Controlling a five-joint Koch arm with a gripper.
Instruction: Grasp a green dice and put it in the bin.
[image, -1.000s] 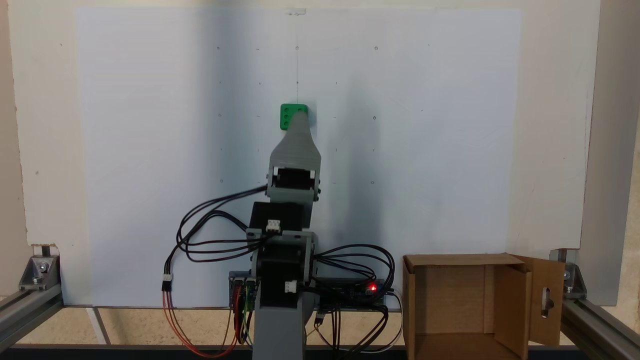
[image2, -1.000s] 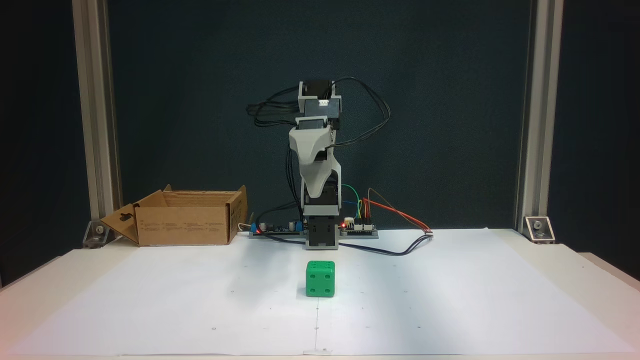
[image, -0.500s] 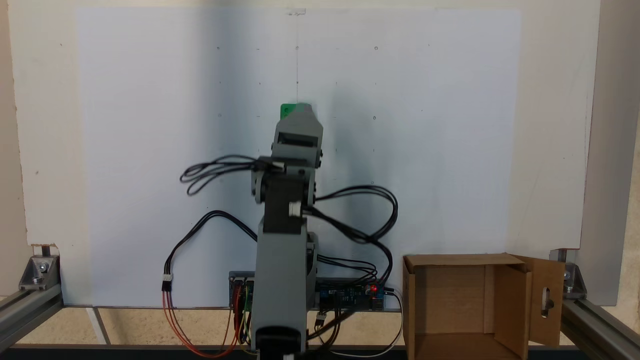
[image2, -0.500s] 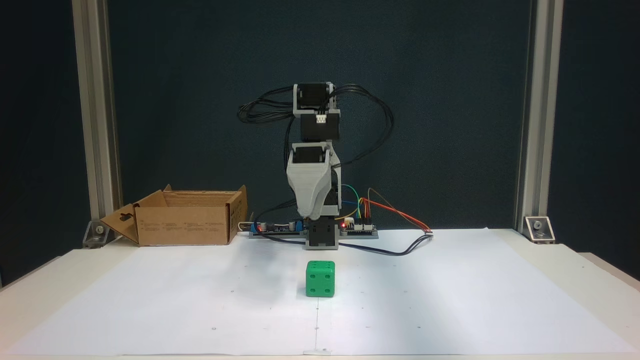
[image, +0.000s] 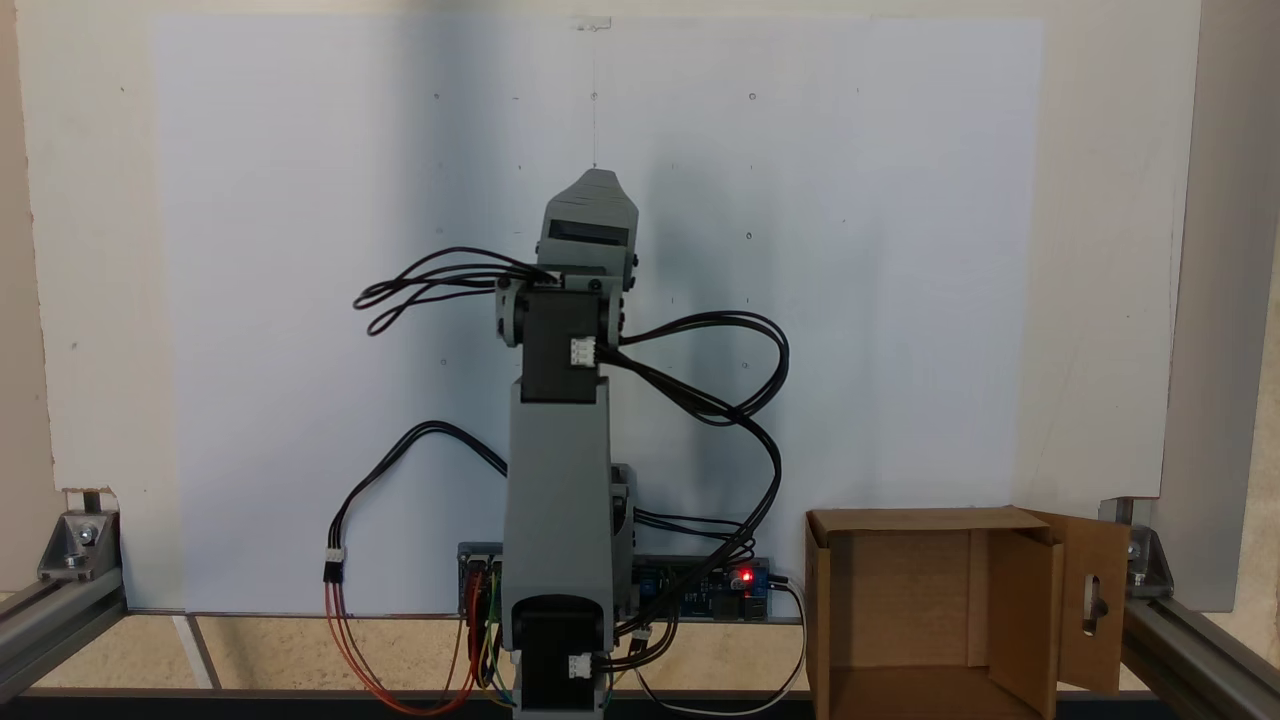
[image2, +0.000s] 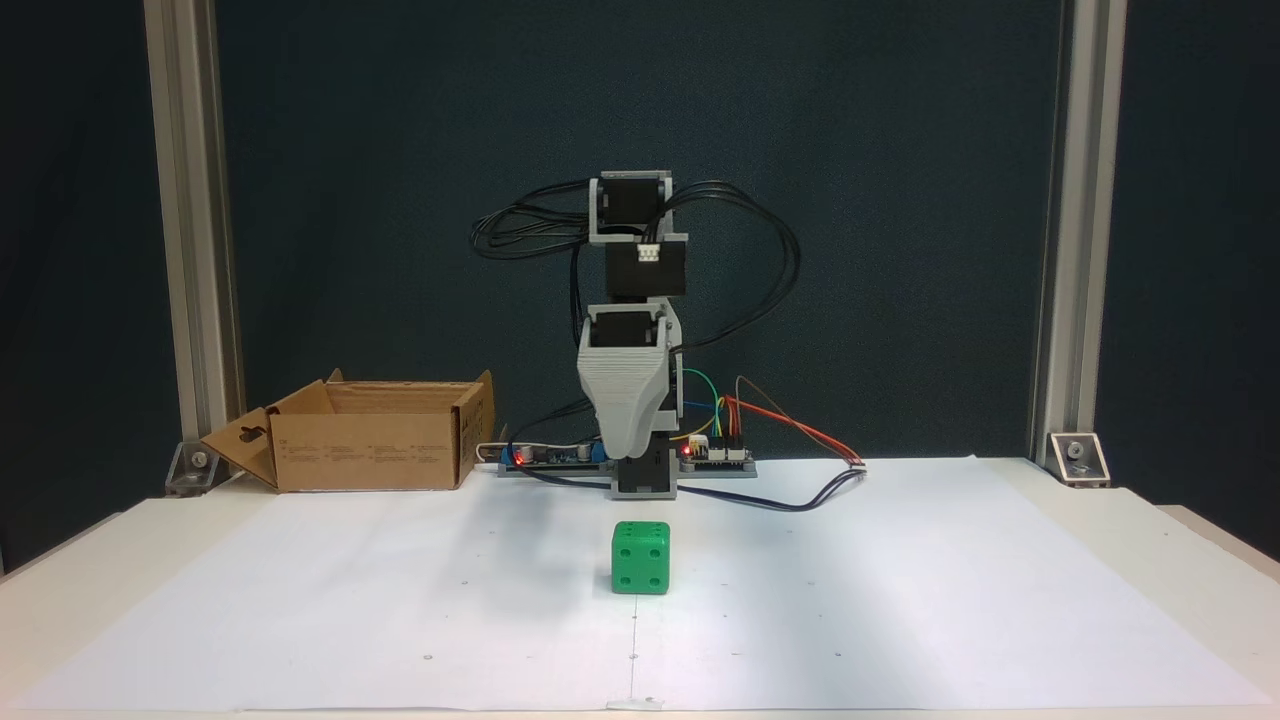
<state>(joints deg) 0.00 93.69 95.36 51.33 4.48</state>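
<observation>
The gripper hangs point-down above the green dice in a fixed view facing the arm, its grey shell narrowing to a single tip; the jaws lie one behind the other, so I cannot tell whether they stand apart or together. The dice sits on the white paper, clear of the tip and in front of the arm's base, four pips toward the camera. The bin stands well apart at the left, by the frame post. In a fixed view from behind and above the arm, the gripper's grey back reaches out over the paper and the bin stands open at lower right. To do the approach well, I judge the jaws should be opened wider than the cube before descending — then come straight down so they straddle two flat faces, not corners.
</observation>
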